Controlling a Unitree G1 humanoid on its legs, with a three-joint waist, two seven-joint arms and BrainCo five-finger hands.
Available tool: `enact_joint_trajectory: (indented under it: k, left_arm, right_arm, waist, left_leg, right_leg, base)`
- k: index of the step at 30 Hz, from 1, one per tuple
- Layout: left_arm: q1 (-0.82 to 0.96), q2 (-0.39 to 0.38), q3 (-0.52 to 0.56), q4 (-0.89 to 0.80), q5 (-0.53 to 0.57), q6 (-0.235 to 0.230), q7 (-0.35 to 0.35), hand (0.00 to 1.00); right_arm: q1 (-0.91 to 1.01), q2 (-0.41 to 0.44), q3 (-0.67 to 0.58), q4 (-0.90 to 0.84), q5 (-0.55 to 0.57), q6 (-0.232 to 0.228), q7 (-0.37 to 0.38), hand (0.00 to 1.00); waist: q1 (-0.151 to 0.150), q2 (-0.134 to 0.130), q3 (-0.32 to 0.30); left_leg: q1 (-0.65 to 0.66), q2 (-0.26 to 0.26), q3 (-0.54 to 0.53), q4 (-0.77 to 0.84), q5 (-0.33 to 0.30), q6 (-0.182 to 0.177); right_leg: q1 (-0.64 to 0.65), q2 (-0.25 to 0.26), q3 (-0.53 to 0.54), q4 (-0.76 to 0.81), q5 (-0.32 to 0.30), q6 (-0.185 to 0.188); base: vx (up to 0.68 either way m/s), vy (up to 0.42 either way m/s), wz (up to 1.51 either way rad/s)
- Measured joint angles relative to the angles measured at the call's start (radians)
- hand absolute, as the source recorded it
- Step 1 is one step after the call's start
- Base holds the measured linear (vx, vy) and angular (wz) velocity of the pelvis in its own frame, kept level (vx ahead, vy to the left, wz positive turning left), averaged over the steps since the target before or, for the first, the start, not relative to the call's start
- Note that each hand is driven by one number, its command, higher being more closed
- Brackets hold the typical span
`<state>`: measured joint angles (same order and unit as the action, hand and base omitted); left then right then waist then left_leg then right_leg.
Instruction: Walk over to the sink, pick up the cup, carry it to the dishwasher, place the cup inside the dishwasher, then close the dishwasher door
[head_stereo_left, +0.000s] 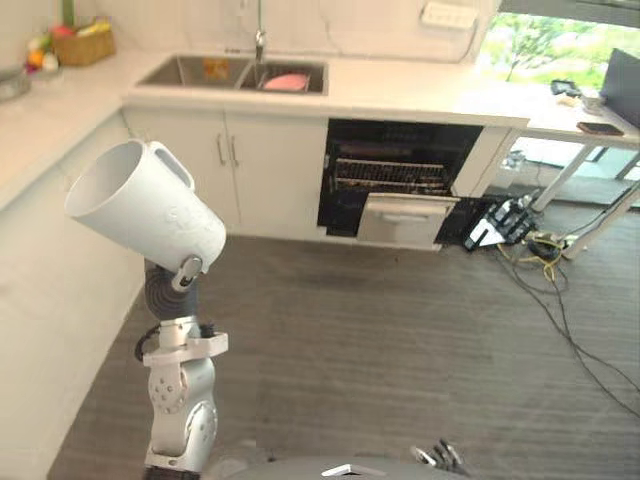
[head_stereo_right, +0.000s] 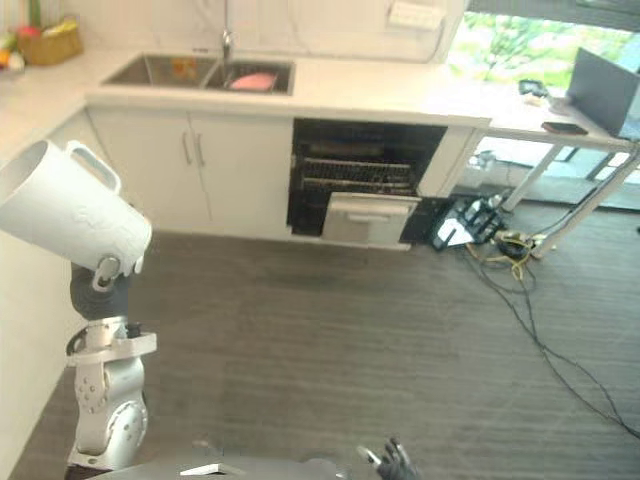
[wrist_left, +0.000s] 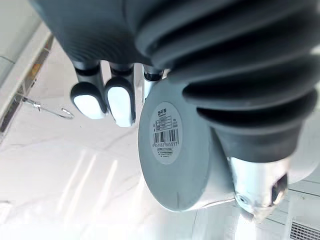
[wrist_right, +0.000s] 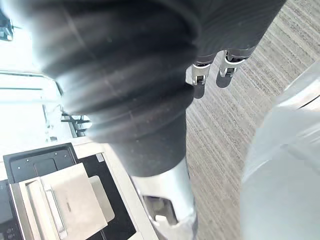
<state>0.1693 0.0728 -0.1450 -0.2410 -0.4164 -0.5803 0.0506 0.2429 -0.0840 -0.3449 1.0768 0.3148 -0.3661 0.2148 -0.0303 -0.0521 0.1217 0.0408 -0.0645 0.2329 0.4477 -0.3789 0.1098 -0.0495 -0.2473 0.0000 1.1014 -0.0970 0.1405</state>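
A large white cup (head_stereo_left: 145, 205) with a side handle is held up at the left, tilted with its mouth toward the upper left. My left hand (head_stereo_left: 186, 270) grips it from below, with fingers (wrist_left: 120, 102) curled round the wall beside the labelled base (wrist_left: 167, 145). Across the floor stands the dishwasher (head_stereo_left: 400, 180), with its rack (head_stereo_left: 390, 175) showing and its door (head_stereo_left: 405, 218) partly down. The sink (head_stereo_left: 235, 73) lies left of it in the counter. My right hand (head_stereo_left: 440, 457) hangs low at the bottom edge, its fingers (wrist_right: 215, 67) relaxed and holding nothing.
A pink item (head_stereo_left: 287, 81) lies in the sink under the faucet (head_stereo_left: 260, 40). A fruit basket (head_stereo_left: 83, 42) stands on the left counter (head_stereo_left: 40, 130). Cables (head_stereo_left: 560, 290) trail over the floor at the right beneath a desk (head_stereo_left: 590, 125).
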Motion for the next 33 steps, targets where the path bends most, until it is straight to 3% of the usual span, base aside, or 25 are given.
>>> enact_joint_trajectory:
  k: [2,3,5,6,8,9,10,12,14,15,16,17,19,20,21,22,23,24,25,27,29,31,32,33]
  left_arm:
    - [-0.021,0.008,-0.014,-0.007,0.009,0.022,0.026,1.00]
    - [-0.045,0.006,-0.017,-0.007,0.009,0.036,0.034,1.00]
    - [-0.069,0.005,-0.027,-0.006,0.009,0.042,0.039,1.00]
    - [-0.084,0.006,-0.037,-0.003,0.008,0.048,0.039,1.00]
    - [-0.090,0.006,-0.056,-0.003,0.008,0.049,0.037,1.00]
    - [-0.085,0.005,-0.062,-0.001,0.008,0.049,0.035,1.00]
    - [-0.058,-0.015,-0.064,0.018,0.006,0.051,0.032,1.00]
    - [-0.071,-0.017,-0.063,0.017,0.006,0.049,0.030,1.00]
    - [-0.091,-0.014,-0.075,0.017,0.008,0.048,0.024,1.00]
    - [-0.102,-0.014,-0.091,0.013,0.008,0.042,0.016,1.00]
    - [-0.097,-0.014,-0.094,0.009,0.008,0.032,0.013,1.00]
    - [-0.081,-0.015,-0.103,0.005,0.007,0.024,0.012,1.00]
    - [-0.073,-0.017,-0.124,-0.014,0.007,0.027,0.011,1.00]
    - [-0.061,-0.030,-0.137,-0.047,0.007,0.024,0.009,1.00]
    - [-0.039,-0.050,-0.136,-0.064,0.007,0.013,0.007,1.00]
    - [-0.034,-0.052,-0.134,-0.063,0.007,0.006,0.006,1.00]
    - [-0.029,-0.060,-0.133,-0.062,0.007,0.006,0.006,1.00]
    - [-0.028,-0.061,-0.133,-0.059,0.007,0.005,-0.001,1.00]
    - [-0.027,-0.057,-0.133,-0.057,0.007,0.003,-0.004,1.00]
    - [-0.025,-0.036,-0.133,-0.046,0.005,-0.011,-0.021,1.00]
    - [-0.024,-0.033,-0.134,-0.033,0.006,-0.012,-0.025,1.00]
    - [-0.015,-0.039,-0.135,-0.020,0.007,-0.013,-0.029,1.00]
    - [-0.013,-0.040,-0.135,-0.019,0.008,-0.014,-0.029,1.00]
    - [-0.011,-0.043,-0.135,-0.019,0.007,-0.018,-0.029,1.00]
  right_arm:
    - [0.014,0.003,-0.001,-0.001,0.001,-0.013,0.004,0.00]
    - [0.014,0.008,-0.002,-0.004,0.001,-0.025,0.001,0.00]
    - [0.012,0.021,-0.002,-0.029,0.001,-0.033,-0.006,0.00]
    - [0.012,0.032,-0.003,-0.052,0.001,-0.035,-0.010,0.00]
    - [0.013,0.047,0.000,-0.084,0.003,-0.033,-0.022,0.00]
    - [0.021,0.050,0.004,-0.094,0.005,-0.033,-0.025,0.00]
    - [0.017,0.031,0.021,-0.116,0.012,-0.030,-0.032,0.00]
    - [-0.006,0.040,0.028,-0.164,0.012,-0.031,-0.034,0.00]
    - [-0.033,0.043,0.028,-0.176,0.013,-0.018,-0.045,0.00]
    - [-0.030,0.044,0.027,-0.206,0.015,-0.011,-0.049,0.00]
    - [-0.031,0.046,0.028,-0.218,0.016,-0.005,-0.051,0.00]
    - [-0.027,0.048,0.030,-0.250,0.028,0.006,-0.052,0.00]
    - [0.007,0.045,0.026,-0.295,0.036,0.018,-0.055,0.00]
    - [0.034,0.041,0.025,-0.331,0.036,0.020,-0.059,0.00]
    - [0.059,0.038,0.024,-0.359,0.036,0.014,-0.064,0.00]
    - [0.068,0.036,0.021,-0.359,0.039,0.005,-0.066,0.00]
    - [0.069,0.036,0.008,-0.357,0.053,-0.004,-0.073,0.00]
    - [0.060,0.031,-0.012,-0.354,0.070,-0.011,-0.078,0.00]
    - [0.054,0.028,-0.013,-0.354,0.081,-0.016,-0.084,0.00]
    - [0.015,0.012,-0.011,-0.355,0.093,-0.031,-0.087,0.00]
    - [-0.006,0.000,-0.008,-0.356,0.121,-0.031,-0.088,0.00]
    - [-0.035,-0.016,-0.008,-0.393,0.164,-0.031,-0.091,0.00]
    - [-0.040,-0.017,-0.007,-0.413,0.171,-0.032,-0.092,0.00]
    - [-0.046,-0.013,-0.007,-0.446,0.172,-0.032,-0.094,0.00]
  waist:
    - [-0.025,0.027,0.004]
    - [-0.041,0.028,0.007]
    - [-0.055,0.027,0.007]
    - [-0.071,0.028,0.007]
    - [-0.083,0.028,0.008]
    - [-0.082,0.017,0.006]
    - [-0.071,0.075,0.003]
    - [-0.057,0.093,0.005]
    - [-0.060,0.086,0.009]
    - [-0.062,0.081,0.012]
    - [-0.058,0.072,0.013]
    - [-0.053,0.070,0.015]
    - [-0.054,0.073,0.017]
    - [-0.045,0.084,0.017]
    - [-0.030,0.093,0.013]
    - [-0.025,0.097,0.012]
    - [-0.026,0.100,0.011]
    - [-0.020,0.097,0.010]
    - [-0.008,0.094,0.008]
    - [0.021,0.070,-0.002]
    - [0.019,0.054,-0.004]
    - [0.023,0.052,-0.006]
    - [0.024,0.057,-0.007]
    - [0.027,0.064,-0.012]
  left_leg:
    - [0.103,-0.001,-0.010,-0.102,0.029,-0.012]
    - [0.163,-0.001,-0.019,-0.167,0.041,-0.017]
    - [0.217,0.004,-0.036,-0.217,0.047,-0.026]
    - [0.234,0.014,-0.054,-0.234,0.043,-0.033]
    - [0.271,0.026,-0.083,-0.243,0.024,-0.067]
    - [0.297,0.020,-0.094,-0.239,0.009,-0.090]
    - [0.324,0.073,-0.095,-0.208,-0.002,-0.111]
    - [0.301,0.084,-0.094,-0.130,0.040,-0.123]
    - [0.309,0.090,-0.097,-0.181,0.030,-0.100]
    - [0.315,0.096,-0.107,-0.213,0.092,-0.106]
    - [0.329,0.093,-0.107,-0.195,0.097,-0.110]
    - [0.310,0.107,-0.106,-0.105,0.095,-0.108]
    - [0.197,0.150,-0.094,0.190,0.139,-0.111]
    - [0.086,0.201,-0.085,0.403,0.265,-0.112]
    - [0.006,0.269,-0.040,0.552,0.452,-0.088]
    - [-0.030,0.294,-0.032,0.621,0.440,-0.100]
    - [-0.105,0.324,-0.034,0.695,0.313,-0.098]
    - [-0.158,0.326,-0.035,0.664,0.217,-0.084]
    - [-0.167,0.318,-0.033,0.606,0.175,-0.088]
    - [-0.173,0.259,-0.068,0.222,0.086,-0.107]
    - [-0.161,0.206,-0.141,-0.014,0.114,-0.124]
    - [-0.158,0.156,-0.268,-0.182,0.208,-0.141]
    - [-0.156,0.155,-0.279,-0.192,0.255,-0.152]
    - [-0.133,0.161,-0.243,-0.168,0.301,-0.195]
  right_leg:
    - [-0.091,0.039,-0.061,0.070,-0.089,-0.032]
    - [-0.150,0.064,-0.108,0.049,-0.140,-0.043]
    - [-0.226,0.088,-0.174,-0.043,-0.189,-0.084]
    - [-0.270,0.101,-0.212,-0.178,-0.198,-0.103]
    - [-0.285,0.127,-0.233,-0.467,-0.126,-0.127]
    - [-0.279,0.140,-0.232,-0.602,0.010,-0.167]
    - [-0.229,0.196,-0.244,-0.646,0.076,-0.200]
    - [-0.215,0.217,-0.232,-0.661,0.060,-0.218]
    - [-0.187,0.219,-0.230,-0.677,0.049,-0.225]
    - [-0.170,0.226,-0.241,-0.663,0.019,-0.219]
    - [-0.160,0.229,-0.243,-0.655,-0.007,-0.211]
    - [-0.137,0.228,-0.242,-0.654,-0.050,-0.209]
    - [-0.081,0.237,-0.268,-0.682,-0.075,-0.199]
    - [-0.045,0.258,-0.275,-0.712,-0.091,-0.198]
    - [0.010,0.280,-0.270,-0.766,-0.093,-0.203]
    - [0.033,0.291,-0.262,-0.785,-0.087,-0.209]
    - [0.063,0.299,-0.255,-0.799,-0.085,-0.214]
    - [0.086,0.300,-0.235,-0.815,-0.093,-0.214]
    - [0.093,0.299,-0.213,-0.824,-0.092,-0.216]
    - [0.110,0.280,-0.121,-0.864,-0.079,-0.204]
    - [0.125,0.258,-0.069,-0.884,-0.070,-0.176]
    - [0.124,0.236,0.036,-0.878,-0.086,-0.130]
    - [0.123,0.237,0.062,-0.869,-0.097,-0.114]
    - [0.133,0.229,0.117,-0.852,-0.121,-0.085]
  base:
    - [0.43,0.095,0.07]
    - [0.41,0.045,0.21]
    - [0.35,-0.003,0.31]
    - [0.45,-0.044,0.63]
    - [0.49,-0.077,0.58]
    - [0.60,-0.103,0.10]
    - [0.73,-0.093,-0.14]
    - [0.65,-0.082,-0.44]
    - [0.38,-0.085,-0.14]
    - [0.22,-0.062,-0.01]
    - [0.22,-0.072,-0.17]
    - [0.18,-0.041,-0.13]
    - [0.16,-0.043,0.04]
    - [0.27,-0.029,-0.13]
    - [0.24,-0.017,-0.22]
    - [0.32,0.033,-0.24]
    - [0.30,0.014,-0.26]
    - [0.35,0.019,-0.38]
    - [0.32,0.012,-0.86]
    - [0.27,0.078,-1.16]
    - [0.25,0.136,-0.84]
    - [0.33,0.257,-1.23]
    - [0.38,0.396,-1.46]
    - [0.35,0.426,-1.15]
